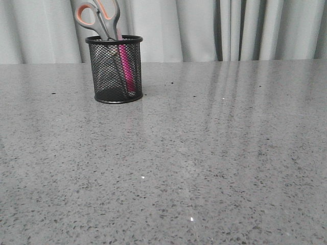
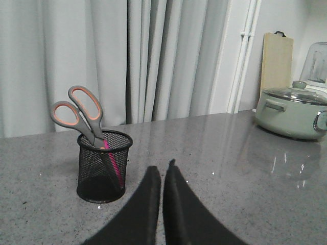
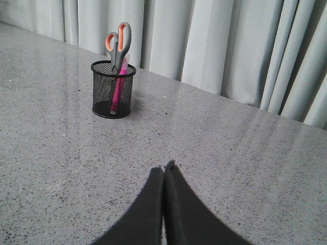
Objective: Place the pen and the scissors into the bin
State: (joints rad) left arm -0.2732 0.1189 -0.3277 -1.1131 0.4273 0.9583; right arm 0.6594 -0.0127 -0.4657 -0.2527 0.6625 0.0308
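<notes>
Task judged complete: scissors [image 1: 98, 18] and pen [image 1: 126, 69] both seen standing inside bin [image 1: 114, 69], upper left of front frame, on desk [image 1: 204, 153]. Scissor handles projected above rim; pen leaned against mesh wall. Nothing left on desk to be picked.

Left gripper [image 2: 162, 171] jaws pressed together, nothing held, bin near. Right gripper [image 3: 163, 171] jaws likewise closed and empty, bin well apart.

Blade tips obscured by mesh. Pen cap hard to make out. Both arms absent from front frame. Pot [image 2: 294, 115] cut off at right edge of left wrist frame.

One pen [image 1: 125, 69], one pair of scissors [image 1: 98, 18], one bin [image 1: 114, 69], one lidded pot [image 2: 291, 112], two grippers, left gripper [image 2: 161, 171] and right gripper [image 3: 164, 171]
</notes>
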